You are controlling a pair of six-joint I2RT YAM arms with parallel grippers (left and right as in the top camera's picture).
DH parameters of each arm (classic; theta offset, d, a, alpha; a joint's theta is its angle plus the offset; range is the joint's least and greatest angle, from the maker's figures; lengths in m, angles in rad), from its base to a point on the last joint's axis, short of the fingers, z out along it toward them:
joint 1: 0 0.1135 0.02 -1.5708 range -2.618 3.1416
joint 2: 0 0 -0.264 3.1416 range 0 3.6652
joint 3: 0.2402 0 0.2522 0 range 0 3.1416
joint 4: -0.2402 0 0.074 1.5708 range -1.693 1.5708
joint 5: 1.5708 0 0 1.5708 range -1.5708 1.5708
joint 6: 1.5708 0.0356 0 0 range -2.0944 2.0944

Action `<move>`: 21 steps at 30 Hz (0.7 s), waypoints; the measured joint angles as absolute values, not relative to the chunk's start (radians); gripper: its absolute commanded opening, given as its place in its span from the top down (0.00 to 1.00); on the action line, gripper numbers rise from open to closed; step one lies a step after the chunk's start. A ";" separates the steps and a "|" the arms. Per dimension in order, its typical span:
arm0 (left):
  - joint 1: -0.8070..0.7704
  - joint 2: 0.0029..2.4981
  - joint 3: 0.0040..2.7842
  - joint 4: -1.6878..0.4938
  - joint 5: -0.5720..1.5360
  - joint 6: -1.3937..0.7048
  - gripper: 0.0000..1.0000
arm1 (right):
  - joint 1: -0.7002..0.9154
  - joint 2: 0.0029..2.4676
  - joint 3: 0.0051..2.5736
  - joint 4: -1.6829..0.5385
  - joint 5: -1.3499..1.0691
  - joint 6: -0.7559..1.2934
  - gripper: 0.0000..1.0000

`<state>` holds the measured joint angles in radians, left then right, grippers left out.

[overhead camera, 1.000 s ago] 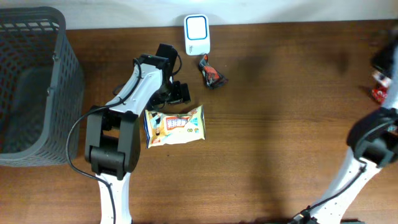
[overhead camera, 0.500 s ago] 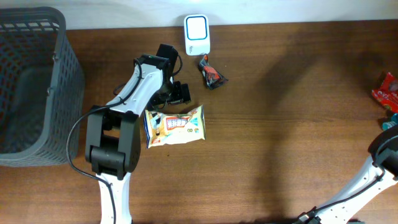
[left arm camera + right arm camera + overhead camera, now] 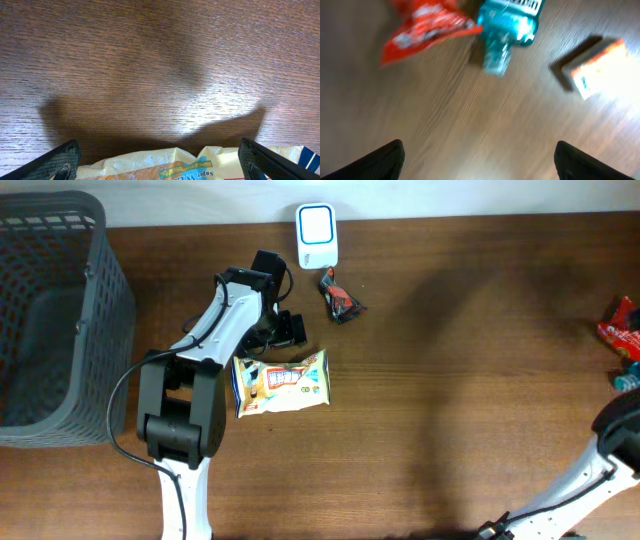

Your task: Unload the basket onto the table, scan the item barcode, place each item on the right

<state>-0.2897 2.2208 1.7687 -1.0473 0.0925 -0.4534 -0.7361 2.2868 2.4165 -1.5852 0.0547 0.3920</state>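
Note:
A yellow snack packet (image 3: 281, 383) lies flat on the brown table, left of the middle. My left gripper (image 3: 288, 330) hangs just behind it, open; in the left wrist view the packet's top edge (image 3: 165, 161) shows low between the two fingers (image 3: 62, 159), untouched. The white barcode scanner (image 3: 316, 223) stands at the table's back edge. My right gripper (image 3: 480, 160) is open over bare wood with nothing between its fingers. Ahead of it lie a red packet (image 3: 427, 25), a teal item (image 3: 507, 25) and an orange-and-white box (image 3: 600, 67).
A grey mesh basket (image 3: 50, 320) fills the far left. A small black-and-red item (image 3: 341, 300) lies right of the scanner. The red packet (image 3: 622, 325) and teal item (image 3: 628, 377) sit at the right table edge, beside the right arm (image 3: 615, 435).
My right gripper has opened. The right arm has pulled back toward the front. The left arm has not moved.

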 measured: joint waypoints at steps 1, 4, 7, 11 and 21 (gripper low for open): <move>-0.290 2.221 1.769 -1.047 0.093 -0.453 0.01 | -0.733 2.223 2.416 -1.624 0.019 0.388 0.03; -0.290 2.221 1.769 -1.047 0.093 -0.453 0.01 | -0.693 2.052 2.416 -1.687 -0.036 0.370 0.01; -0.290 2.221 1.769 -1.047 0.093 -0.453 0.01 | -0.525 1.854 2.411 -1.692 -0.089 0.317 0.01; -0.290 2.220 1.769 -1.047 0.093 -0.453 0.01 | -0.280 1.750 2.331 -1.692 -0.142 0.279 0.01; -0.292 2.221 1.769 -1.047 0.093 -0.453 0.01 | -0.071 1.692 2.303 -1.692 -0.216 0.237 0.01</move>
<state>-0.2924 2.2208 1.7687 -1.0473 0.0929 -0.4534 -0.0708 1.6917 2.3028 -1.6924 -0.2165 0.2367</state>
